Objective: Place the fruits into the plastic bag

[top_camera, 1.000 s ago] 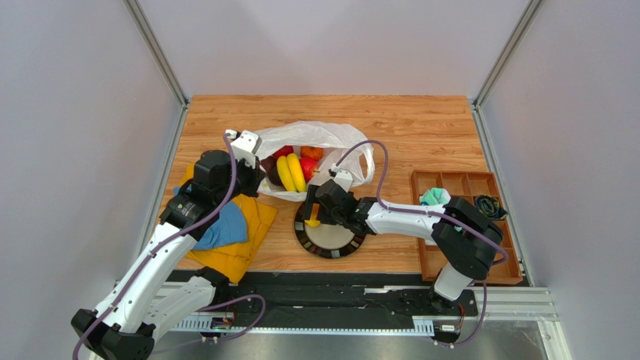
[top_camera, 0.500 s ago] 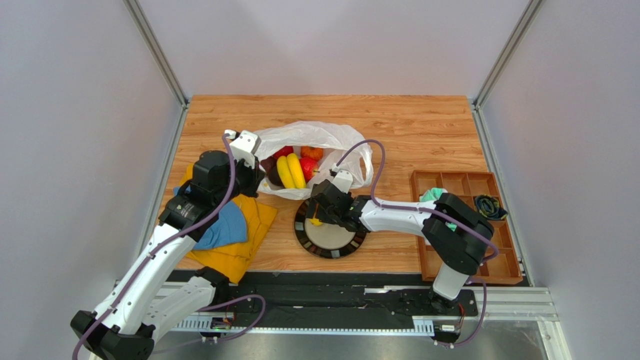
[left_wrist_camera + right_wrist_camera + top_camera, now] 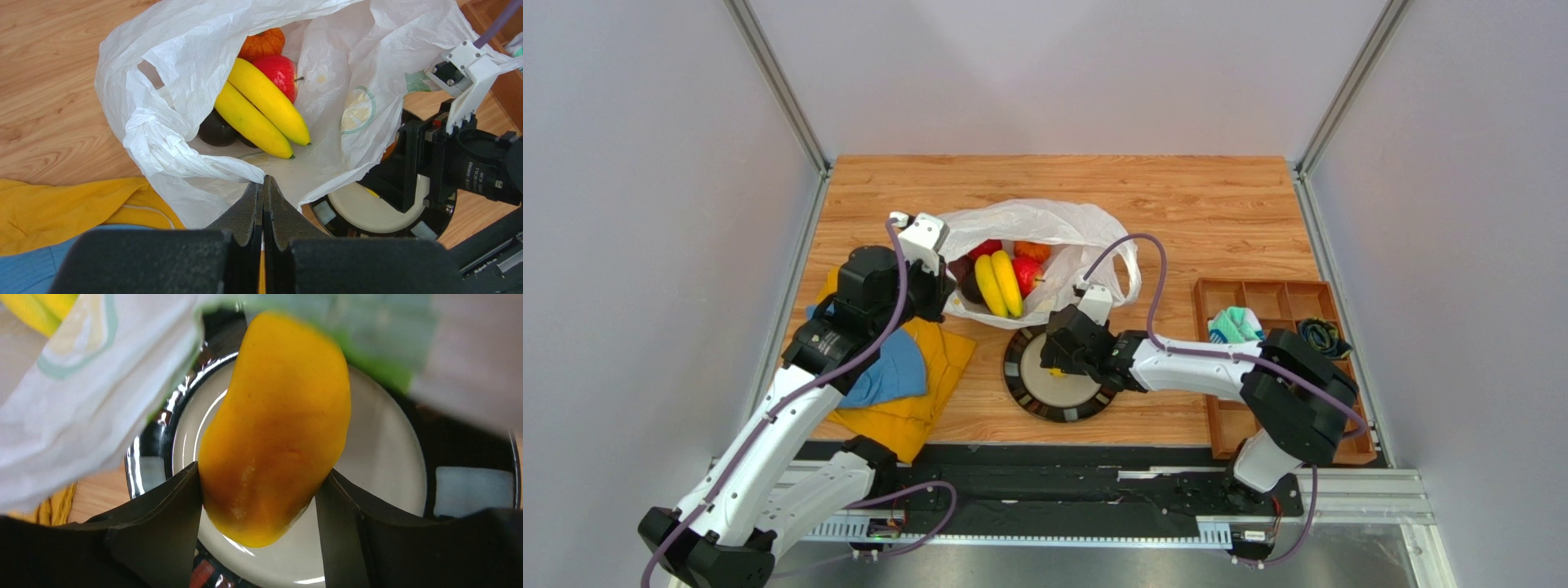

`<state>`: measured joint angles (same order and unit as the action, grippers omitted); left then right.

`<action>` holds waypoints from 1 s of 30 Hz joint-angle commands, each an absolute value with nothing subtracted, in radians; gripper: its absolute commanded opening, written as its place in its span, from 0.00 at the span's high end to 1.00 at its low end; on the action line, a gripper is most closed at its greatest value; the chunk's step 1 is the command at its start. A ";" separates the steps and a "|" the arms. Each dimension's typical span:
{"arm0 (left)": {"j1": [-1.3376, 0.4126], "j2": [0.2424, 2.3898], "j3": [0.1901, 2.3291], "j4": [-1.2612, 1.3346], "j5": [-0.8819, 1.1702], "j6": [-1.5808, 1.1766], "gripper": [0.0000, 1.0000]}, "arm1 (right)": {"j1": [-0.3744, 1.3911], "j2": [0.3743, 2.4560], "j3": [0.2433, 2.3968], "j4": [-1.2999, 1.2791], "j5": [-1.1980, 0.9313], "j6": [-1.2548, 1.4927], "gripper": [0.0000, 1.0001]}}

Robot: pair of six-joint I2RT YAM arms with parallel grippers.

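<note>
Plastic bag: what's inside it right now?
Visible: two yellow bananas, a red round fruit, a ribbed orange fruit, dark round fruit partly under the bananas. Anything beneath them or behind folds of the plastic bag is covered.

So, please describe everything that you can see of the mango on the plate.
The mango is smooth, orange-yellow and elongated, and looks like plastic. It sits over the cream centre of the black-rimmed plate, its far end beside the plastic bag. The right pincer grips its near end, one finger on each side.

Lab cell, shown by grey panels (image 3: 634, 245) and aluminium posts (image 3: 778, 86)
</note>
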<state>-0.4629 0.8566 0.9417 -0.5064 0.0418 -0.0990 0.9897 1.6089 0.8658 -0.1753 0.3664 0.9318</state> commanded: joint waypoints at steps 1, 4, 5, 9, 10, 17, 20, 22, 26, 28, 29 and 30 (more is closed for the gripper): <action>-0.465 0.850 0.985 -0.497 0.044 -0.106 1.00 | 1.043 1.520 0.819 -0.101 0.411 0.806 0.73; -0.465 0.848 0.983 -0.495 0.048 -0.106 1.00 | 1.104 1.465 0.811 -0.080 0.411 0.676 0.72; -0.465 0.850 0.985 -0.495 0.048 -0.106 1.00 | 1.142 1.435 0.815 -0.078 0.410 0.640 0.72; -0.465 0.850 0.983 -0.497 0.048 -0.106 1.00 | 1.221 1.350 0.830 -0.066 0.359 0.503 0.72; -0.465 0.850 0.985 -0.497 0.046 -0.106 1.00 | 1.226 1.330 0.828 -0.046 0.339 0.488 0.73; -0.465 0.850 0.983 -0.495 0.046 -0.104 1.00 | 1.224 1.178 0.876 -0.029 0.301 0.336 0.74; -0.465 0.848 0.983 -0.497 0.045 -0.106 1.00 | 1.171 1.169 0.949 -0.074 0.287 0.308 0.74; -0.465 0.848 0.983 -0.494 0.044 -0.104 1.00 | 1.123 1.187 0.997 -0.107 0.198 0.302 0.74; -0.465 0.848 0.983 -0.495 0.043 -0.104 1.00 | 0.981 1.254 1.074 -0.152 0.043 0.314 0.74; -0.465 0.850 0.983 -0.495 0.041 -0.104 1.00 | 0.939 1.293 1.135 -0.193 -0.058 0.331 0.74; -0.465 0.851 0.983 -0.497 0.040 -0.104 1.00 | 0.908 1.330 1.156 -0.207 -0.089 0.333 0.74; -0.465 0.851 0.983 -0.495 0.040 -0.104 1.00 | 0.899 1.353 1.175 -0.234 -0.098 0.330 0.74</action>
